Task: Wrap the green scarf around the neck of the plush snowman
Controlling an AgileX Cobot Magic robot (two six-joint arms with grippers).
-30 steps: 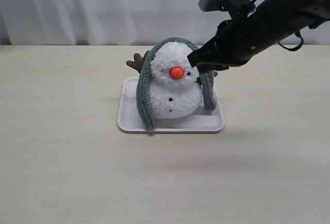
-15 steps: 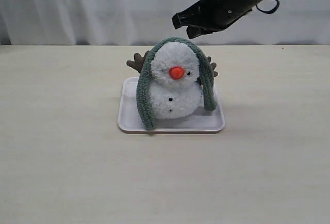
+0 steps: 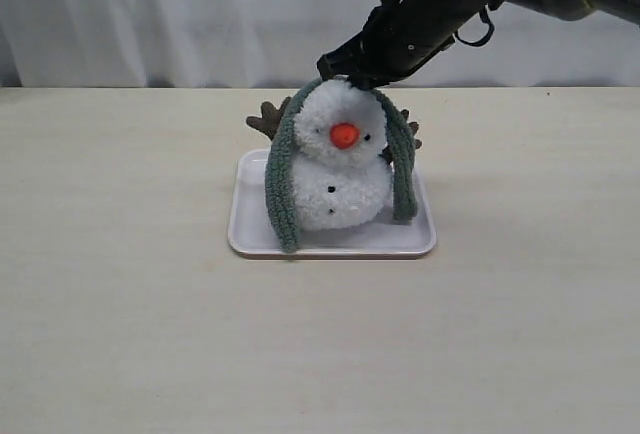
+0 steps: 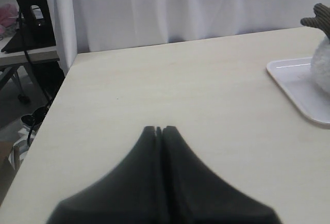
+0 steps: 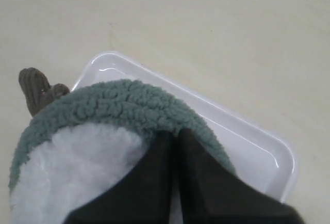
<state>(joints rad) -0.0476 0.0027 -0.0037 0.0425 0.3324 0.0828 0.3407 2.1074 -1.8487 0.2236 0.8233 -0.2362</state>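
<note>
The plush snowman (image 3: pixel 340 189) sits upright on a white tray (image 3: pixel 330 244). The green scarf (image 3: pixel 280 189) lies draped over the top of its head, one end hanging down each side of the body. The snowman's neck (image 3: pixel 352 159) is bare at the front. My right gripper (image 3: pixel 345 72) is shut, its tips touching the scarf (image 5: pixel 118 105) at the crown of the white head (image 5: pixel 77 172); no fabric shows between the jaws. My left gripper (image 4: pixel 159 129) is shut and empty over bare table, well away from the tray (image 4: pixel 299 87).
Brown twig arms (image 3: pixel 266 119) stick out behind the snowman. A white curtain (image 3: pixel 180 14) hangs behind the table. In the left wrist view the table's edge (image 4: pixel 56 100) borders a dark stand and floor clutter.
My right arm lifted from beside the snowman's left cheek, swung up and left, then came down onto the top of the head. The scarf and snowman have barely shifted.
</note>
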